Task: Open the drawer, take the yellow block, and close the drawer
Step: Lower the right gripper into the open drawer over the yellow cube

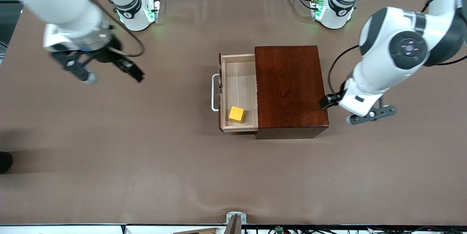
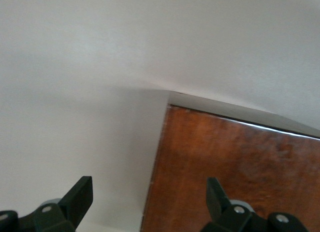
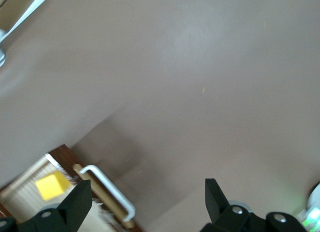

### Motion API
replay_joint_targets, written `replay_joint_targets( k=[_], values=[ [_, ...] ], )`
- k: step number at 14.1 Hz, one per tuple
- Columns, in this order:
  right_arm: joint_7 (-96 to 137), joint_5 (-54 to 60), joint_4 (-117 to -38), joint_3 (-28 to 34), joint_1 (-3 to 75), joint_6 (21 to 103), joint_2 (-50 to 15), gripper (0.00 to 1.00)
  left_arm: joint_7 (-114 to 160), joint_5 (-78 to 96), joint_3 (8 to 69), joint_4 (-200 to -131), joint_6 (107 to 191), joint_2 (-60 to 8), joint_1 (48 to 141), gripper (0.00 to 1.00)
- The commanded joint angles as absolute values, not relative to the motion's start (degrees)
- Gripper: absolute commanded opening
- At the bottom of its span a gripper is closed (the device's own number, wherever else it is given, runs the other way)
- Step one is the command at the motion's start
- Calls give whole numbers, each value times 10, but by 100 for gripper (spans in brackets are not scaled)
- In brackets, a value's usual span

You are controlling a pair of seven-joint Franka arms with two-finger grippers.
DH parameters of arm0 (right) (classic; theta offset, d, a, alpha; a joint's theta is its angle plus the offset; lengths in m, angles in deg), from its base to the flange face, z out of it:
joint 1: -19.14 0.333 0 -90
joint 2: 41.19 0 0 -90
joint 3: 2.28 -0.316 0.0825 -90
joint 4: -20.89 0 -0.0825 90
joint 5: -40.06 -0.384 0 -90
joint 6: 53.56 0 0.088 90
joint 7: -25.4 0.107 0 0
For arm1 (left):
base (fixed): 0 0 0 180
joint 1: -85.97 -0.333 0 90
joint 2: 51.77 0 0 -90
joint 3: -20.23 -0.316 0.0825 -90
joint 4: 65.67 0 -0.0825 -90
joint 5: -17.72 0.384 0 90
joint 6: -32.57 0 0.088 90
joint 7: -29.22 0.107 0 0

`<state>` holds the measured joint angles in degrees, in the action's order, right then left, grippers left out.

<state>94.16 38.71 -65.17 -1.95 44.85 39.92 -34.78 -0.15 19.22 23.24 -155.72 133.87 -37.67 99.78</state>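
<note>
The table (image 1: 146, 161) carried the dark box (image 1: 290, 88) near its middle, and the drawer (image 1: 239, 81) stood pulled out of it toward the right arm's end, its white handle (image 1: 214, 92) leading. The right gripper (image 1: 109, 71) hung over bare table well apart from the drawer, fingers (image 3: 77, 202) spread wide and grasping nothing, while the left gripper (image 1: 359, 112) sat just beside the box at the left arm's end, likewise spread and empty. The block (image 1: 236, 114) lay in the drawer, in the corner nearer the front camera, untouched by either gripper.
</note>
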Motion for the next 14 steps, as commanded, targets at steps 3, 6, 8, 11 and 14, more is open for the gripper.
replay_joint_targets(
  k=[3, 6, 8, 11, 14],
  values=[
    [1229, 390, -606, -13, 514, 402, -298, 100, 81, 186, 237, -1627, 1346, -444, 951, 100],
    [1366, 387, -596, -13, 537, 433, -269, 100, 137, 186, 237, -1656, 1348, -475, 918, 100],
    [1450, 387, -595, -13, 549, 462, -245, 100, 170, 186, 237, -1669, 1347, -490, 905, 100],
    [1571, 390, -581, -12, 575, 499, -210, 100, 213, 186, 237, -1689, 1344, -514, 893, 100],
    [1677, 390, -548, -12, 590, 530, -171, 100, 234, 186, 237, -1690, 1339, -531, 880, 100]
  ],
)
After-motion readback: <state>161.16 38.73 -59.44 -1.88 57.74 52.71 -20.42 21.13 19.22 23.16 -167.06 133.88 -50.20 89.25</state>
